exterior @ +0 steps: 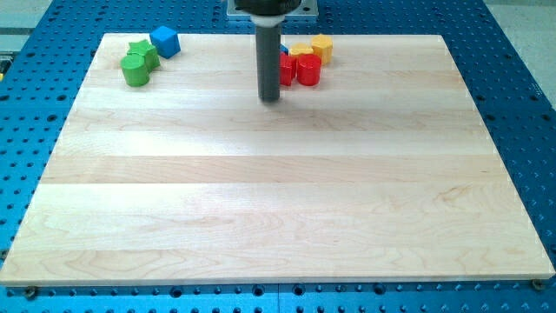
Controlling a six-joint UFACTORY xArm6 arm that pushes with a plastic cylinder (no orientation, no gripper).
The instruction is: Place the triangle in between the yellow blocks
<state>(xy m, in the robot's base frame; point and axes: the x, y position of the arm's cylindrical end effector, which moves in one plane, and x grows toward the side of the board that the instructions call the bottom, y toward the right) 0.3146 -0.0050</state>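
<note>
Camera view looks down over a pale wooden board (261, 191) on a blue perforated table (521, 52). The dark rod stands upright near the view's top, and my tip (270, 98) rests on the wood just left of a tight cluster of blocks. There is no claw here, only the bare rod, holding nothing. In that cluster sit a red cylinder (308, 69), a second red block (287, 70) touching the rod's right side, a yellow hexagonal block (322, 46) and another yellow block (301, 50) behind the reds. A sliver of blue (283, 50) peeks out beside the rod; whether it is the triangle I cannot tell. At the top left corner lie a blue block (165, 40), a green star (143, 54) and a green cylinder (135, 72), close to the board's edge. The middle and bottom of the board lie open.
</note>
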